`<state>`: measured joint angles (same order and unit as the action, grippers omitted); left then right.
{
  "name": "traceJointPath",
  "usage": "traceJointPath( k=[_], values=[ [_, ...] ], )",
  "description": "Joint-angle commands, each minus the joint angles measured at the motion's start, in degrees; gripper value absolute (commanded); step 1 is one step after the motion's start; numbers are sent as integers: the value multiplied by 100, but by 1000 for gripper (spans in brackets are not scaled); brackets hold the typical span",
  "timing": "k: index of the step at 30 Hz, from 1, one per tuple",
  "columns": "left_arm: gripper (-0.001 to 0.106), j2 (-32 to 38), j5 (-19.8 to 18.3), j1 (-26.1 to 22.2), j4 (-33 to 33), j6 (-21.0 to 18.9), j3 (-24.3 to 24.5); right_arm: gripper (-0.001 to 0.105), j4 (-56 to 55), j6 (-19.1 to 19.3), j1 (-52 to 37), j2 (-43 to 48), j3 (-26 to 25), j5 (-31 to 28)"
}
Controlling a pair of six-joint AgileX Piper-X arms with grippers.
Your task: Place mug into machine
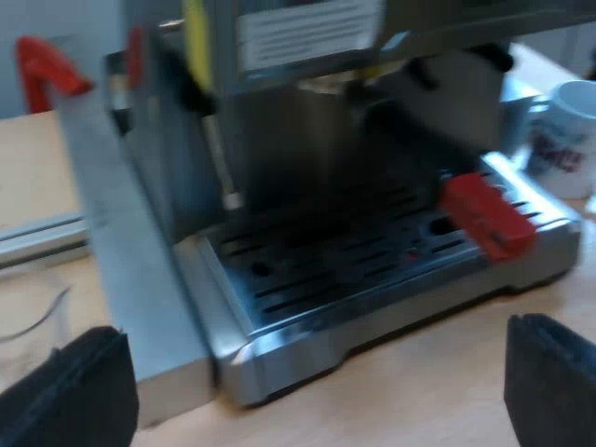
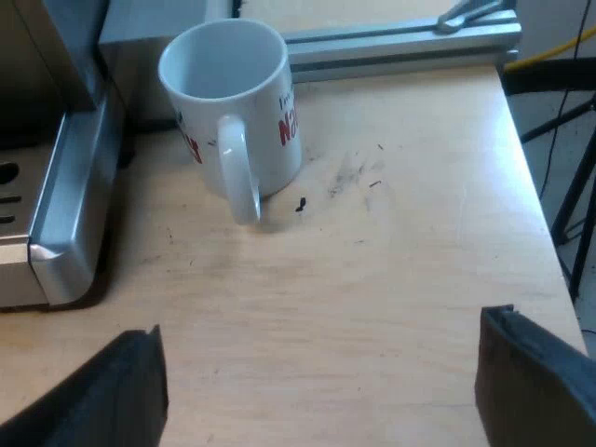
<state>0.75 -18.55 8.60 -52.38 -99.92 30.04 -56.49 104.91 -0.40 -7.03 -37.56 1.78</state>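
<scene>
Upright mug (image 2: 265, 140) (handle twd spread R tool (image 2: 321, 377)) just beside machine (image 2: 67, 219) base

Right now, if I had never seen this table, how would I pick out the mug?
Find the steel espresso machine on the wooden table. The mug stands upright on the table close beside the machine's front corner, not yet in it. It is the only white thing there, with red lettering, and it is empty inside.

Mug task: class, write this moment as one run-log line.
mug: upright on table beside machine | left end effector: open, facing machine | right end effector: open, near mug
</scene>
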Motion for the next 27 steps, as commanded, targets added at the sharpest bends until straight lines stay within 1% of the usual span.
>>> traceJointPath(
  k=[1, 3, 5, 6, 9, 10, 12, 13, 16, 18, 20, 22, 24, 25, 27],
  values=[
    [81, 281, -183, 317, 158, 16, 28, 70, 11, 90, 19, -303, -235, 314],
    [81, 161, -367, 631, 204, 276, 28, 70, 68, 90, 33, -584, -290, 646],
    [81, 59, -500, 895, 230, 422, 28, 70, 129, 144, 99, -769, -289, 671],
    [81, -5, -623, 1070, 228, 516, 14, 70, 199, 272, 145, -894, -289, 669],
    [81, -107, -747, 1409, 322, 597, -152, 70, 434, 575, 286, -1139, -289, 669],
    [81, -113, -747, 1462, 370, 597, -189, 70, 468, 601, 306, -1184, -289, 669],
    [81, -122, -745, 1613, 633, 597, -484, 70, 704, 635, 397, -1341, -245, 669],
    [81, -122, -745, 1628, 686, 597, -564, 70, 808, 636, 413, -1375, -214, 669],
    [81, -122, -745, 1655, 1167, 597, -934, 70, 1228, 636, 426, -1501, -34, 669],
    [81, -122, -745, 1655, 1533, 597, -1222, 70, 1642, 636, 441, -1566, 207, 669],
    [81, -134, -745, 1655, 1770, 597, -1400, 70, 1911, 636, 441, -1581, 408, 669],
    [81, -134, -745, 1655, 1820, 597, -1523, 70, 2226, 636, 441, -1580, 625, 669],
    [81, -134, -745, 1655, 1801, 597, -1623, 70, 2668, 636, 441, -1580, 966, 713],
    [81, -134, -745, 1655, 1806, 597, -1640, 70, 2746, 636, 441, -1580, 1029, 732],
    [81, -134, -745, 1655, 1803, 597, -1660, 70, 3190, 636, 451, -1580, 1389, 790]
  ],
)
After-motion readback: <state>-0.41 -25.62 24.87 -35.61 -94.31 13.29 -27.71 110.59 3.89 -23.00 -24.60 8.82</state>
